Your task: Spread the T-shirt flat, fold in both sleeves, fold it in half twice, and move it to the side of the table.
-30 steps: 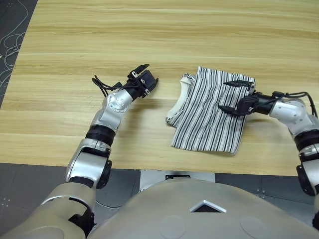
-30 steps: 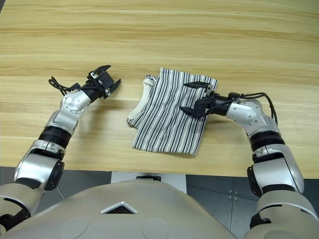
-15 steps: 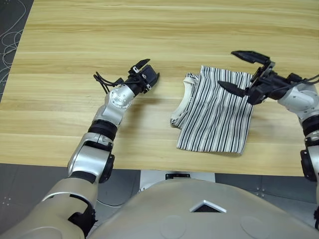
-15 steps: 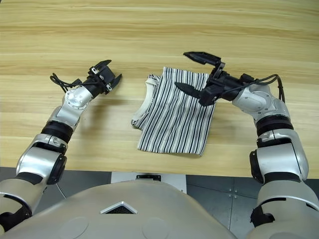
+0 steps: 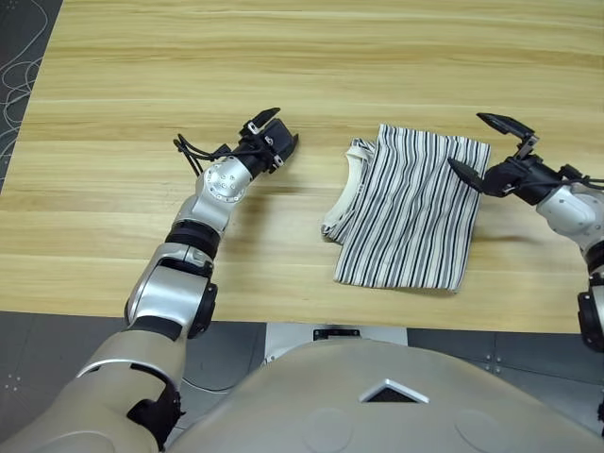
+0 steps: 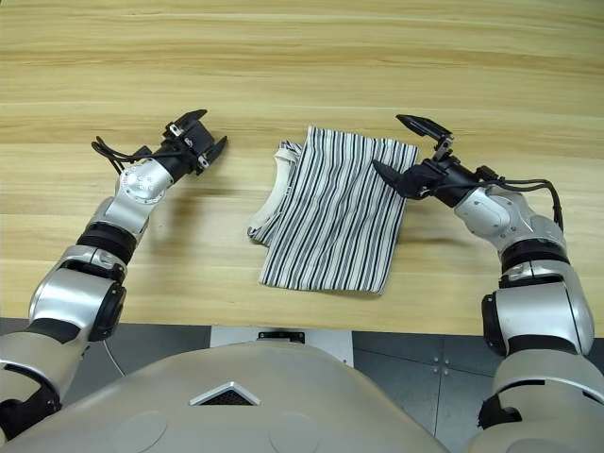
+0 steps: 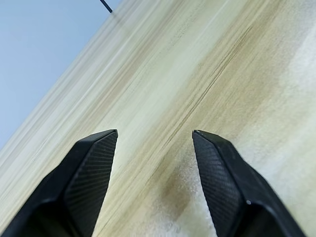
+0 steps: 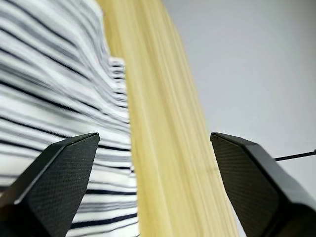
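Note:
The black-and-white striped T-shirt (image 5: 406, 212) lies folded into a compact rectangle on the wooden table (image 5: 283, 57), right of centre, its cream collar bunched at its left edge. My right gripper (image 5: 487, 149) hovers open just off the shirt's far right corner, with nothing between its fingers; its wrist view looks across the striped cloth (image 8: 54, 98) and the table. My left gripper (image 5: 276, 137) is open and empty over bare wood, well left of the shirt. Wood grain passes between its fingertips (image 7: 94, 163) in the left wrist view.
The table's near edge (image 5: 283, 316) runs just below the folded shirt. Dark floor with white cables (image 5: 24, 80) lies beyond the table's left edge. Bare wood spreads over the far half and the left part of the table.
My right gripper left the shirt, rose over its far corner, then dropped back to its right edge, still open. The left gripper crept slightly forward. The shirt's top edge now lies flatter.

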`<state>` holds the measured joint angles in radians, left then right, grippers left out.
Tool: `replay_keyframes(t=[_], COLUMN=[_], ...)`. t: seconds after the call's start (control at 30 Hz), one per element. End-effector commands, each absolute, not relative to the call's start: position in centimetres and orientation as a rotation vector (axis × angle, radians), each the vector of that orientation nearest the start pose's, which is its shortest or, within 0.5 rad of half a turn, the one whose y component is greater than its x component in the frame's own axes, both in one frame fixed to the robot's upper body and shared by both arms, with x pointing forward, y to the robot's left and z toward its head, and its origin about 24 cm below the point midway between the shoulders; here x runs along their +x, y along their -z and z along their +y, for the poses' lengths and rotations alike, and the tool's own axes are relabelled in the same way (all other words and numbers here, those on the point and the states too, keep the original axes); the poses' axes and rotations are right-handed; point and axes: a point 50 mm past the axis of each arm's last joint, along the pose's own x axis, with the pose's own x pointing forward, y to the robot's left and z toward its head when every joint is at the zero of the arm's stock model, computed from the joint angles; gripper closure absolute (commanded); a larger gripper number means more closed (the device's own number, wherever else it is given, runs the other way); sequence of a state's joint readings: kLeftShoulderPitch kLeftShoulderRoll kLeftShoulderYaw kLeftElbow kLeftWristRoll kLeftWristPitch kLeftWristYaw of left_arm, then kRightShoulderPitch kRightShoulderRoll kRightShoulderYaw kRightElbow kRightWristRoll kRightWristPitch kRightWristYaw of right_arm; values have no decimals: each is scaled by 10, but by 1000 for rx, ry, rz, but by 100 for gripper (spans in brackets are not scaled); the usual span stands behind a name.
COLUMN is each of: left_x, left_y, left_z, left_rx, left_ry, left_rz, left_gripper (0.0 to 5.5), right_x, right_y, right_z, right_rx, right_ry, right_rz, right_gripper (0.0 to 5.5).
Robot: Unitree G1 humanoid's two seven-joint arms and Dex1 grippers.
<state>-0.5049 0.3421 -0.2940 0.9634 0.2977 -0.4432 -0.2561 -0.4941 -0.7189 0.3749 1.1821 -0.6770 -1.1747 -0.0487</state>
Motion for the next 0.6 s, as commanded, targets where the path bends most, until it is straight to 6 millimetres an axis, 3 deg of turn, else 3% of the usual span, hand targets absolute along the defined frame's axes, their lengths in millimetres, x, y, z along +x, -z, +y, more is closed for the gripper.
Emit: replay_keyframes(t=[0.03, 0.3, 0.6], left_x=[302, 301, 300], left_y=[22, 22, 23], left_z=[181, 175, 171], left_rx=[758, 752, 743], left_ry=[615, 629, 632], left_rz=[261, 250, 249], left_gripper=[268, 268, 268], right_x=[269, 290, 288], right_y=[-12, -9, -1], right_z=[-254, -227, -212], right_rx=[-1245, -1461, -1455], right_ry=[-845, -1002, -1061], right_rz=[-128, -184, -227], right_gripper=[134, 134, 134])
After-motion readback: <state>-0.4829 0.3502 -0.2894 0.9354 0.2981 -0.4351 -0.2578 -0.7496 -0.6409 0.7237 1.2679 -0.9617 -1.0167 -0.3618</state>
